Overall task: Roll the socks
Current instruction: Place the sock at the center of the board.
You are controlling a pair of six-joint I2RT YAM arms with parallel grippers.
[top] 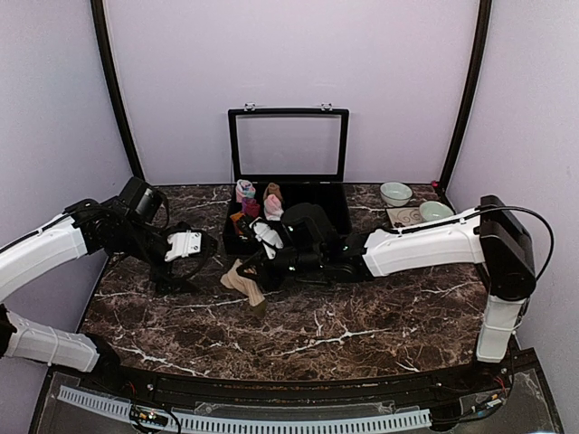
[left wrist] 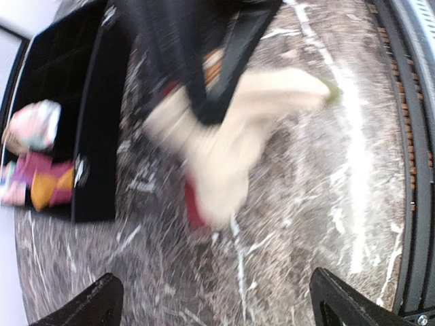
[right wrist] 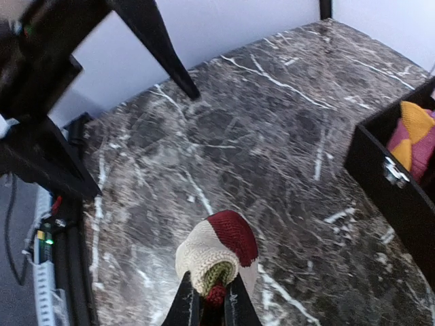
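the right end effector pinches the bunched end of the striped sock over the marble surface; the left end effector is spread wide nearby.

A dark marble-patterned table, veined in white, spans a small enclosure with pale lilac walls on three sides. Two black poles lean up the back corners. At the rear centre of the table stands a black case, its framed lid upright before the back wall. To its right, near the far corner, two pale green bowls sit close together beside a small printed card. A white perforated strip runs below the table's near edge. The light is soft and even, with only faint shadows.
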